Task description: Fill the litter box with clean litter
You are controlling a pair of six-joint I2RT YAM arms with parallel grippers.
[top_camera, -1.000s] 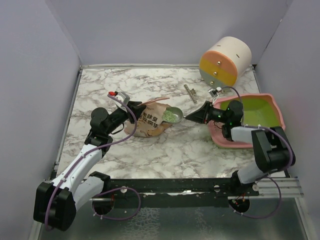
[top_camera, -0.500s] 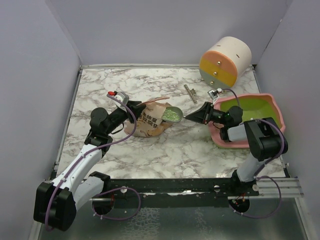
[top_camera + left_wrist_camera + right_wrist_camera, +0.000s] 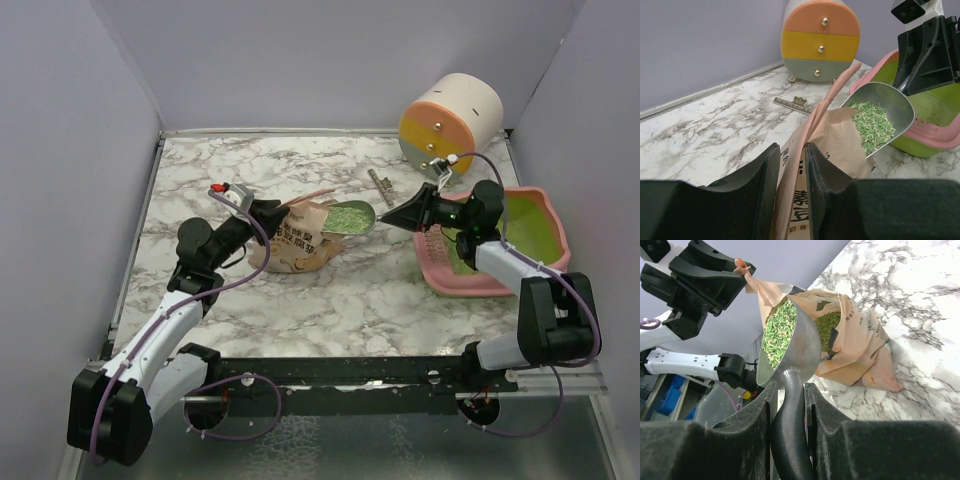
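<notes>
The litter box (image 3: 462,284) sits on the right side of the marble table (image 3: 300,165), its wavy pink rim around a lime-green inside that looks mostly bare. A few dark specks show on the green in the left wrist view, too small to identify. The clean litter (image 3: 777,333) is elsewhere: a heap of pale green granules fills the bowl of a silver metal scoop (image 3: 351,217). More of it shows inside the open mouth of the tan paper bag (image 3: 298,248), which lies near the middle of the table, left of the box and apart from it. The right gripper (image 3: 790,425) is clamped on the scoop's dark handle, one finger on each side. It holds the bowl at the right side of the bag's mouth — between bag and box — with the loaded face upward in the overhead view. That arm reaches leftward across the middle and far-left part of the box. The left gripper (image 3: 792,175) is closed on the bag's upper edge, its two black fingers pinching the paper together with a pink strip that rises from it, and the mouth opens toward the right. At the far right, beyond the box, stands a round cream drum (image 3: 450,122) with orange, yellow and grey bands and small knobs. A small brass-coloured strip (image 3: 380,186) lies flat between drum and bag, touching neither.
</notes>
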